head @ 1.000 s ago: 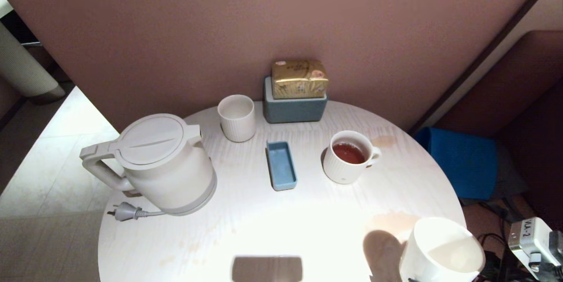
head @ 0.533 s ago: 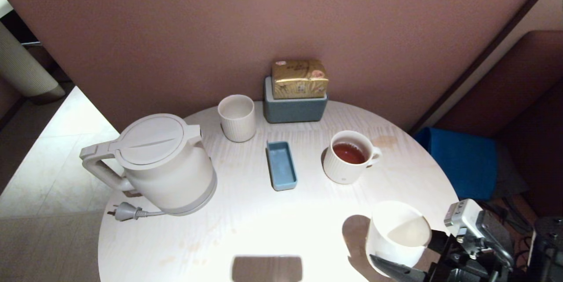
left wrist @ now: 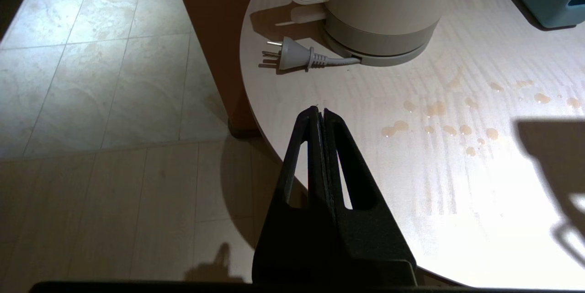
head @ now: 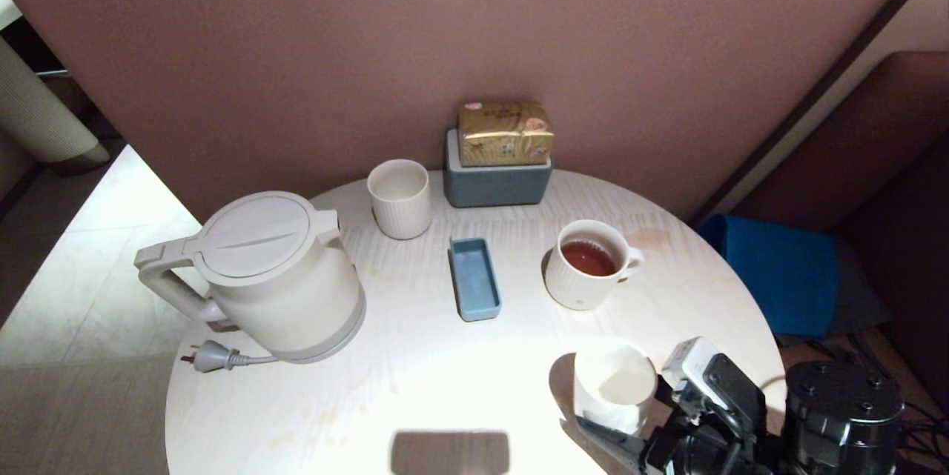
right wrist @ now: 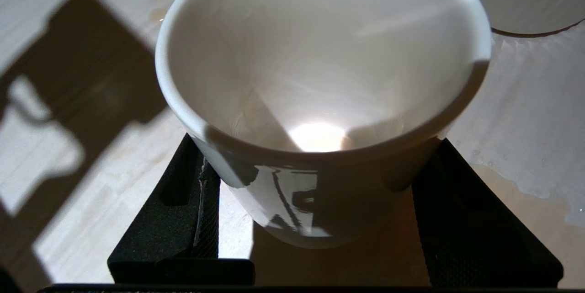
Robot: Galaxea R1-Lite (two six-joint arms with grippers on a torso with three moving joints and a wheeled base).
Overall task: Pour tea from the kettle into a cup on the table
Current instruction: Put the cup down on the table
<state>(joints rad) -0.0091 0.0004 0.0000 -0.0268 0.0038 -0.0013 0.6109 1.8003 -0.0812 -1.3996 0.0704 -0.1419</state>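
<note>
From the head view, the bench [head: 415, 386] is a round white top with faint wood grain and pale brownish stains, set against a matte dusty-pink wall [head: 296, 52]; beige floor tiles [head: 81, 267] show at the left, and a blue cloth [head: 778, 275] lies low at the right. The kettle [head: 267, 275] stands at the bench's left, off-white and smooth, with a flat round lid, a loop handle and a grey base band; its plug [head: 211, 356] lies just beside it. At the back stand a ribbed white cup [head: 399, 197] and a grey-blue box [head: 497, 178] topped by a gold foil packet [head: 504, 133]. A small blue tray [head: 473, 278] lies mid-bench, and a white mug [head: 586, 264] to its right holds reddish-brown tea [head: 588, 258]. The plain white cup [head: 614, 384] sits at the near right, gripped by the right gripper [head: 630, 423].

In the left wrist view, the left gripper [left wrist: 319, 112] hangs over the bench's edge near the plug — its black fingers [left wrist: 338, 146] pressed together, holding nothing. Small tea-coloured drops [left wrist: 438, 119] dot the grain.

In the right wrist view, the glossy, tapered cup is empty — black textured fingers [right wrist: 192, 201] clamp it on both sides.
</note>
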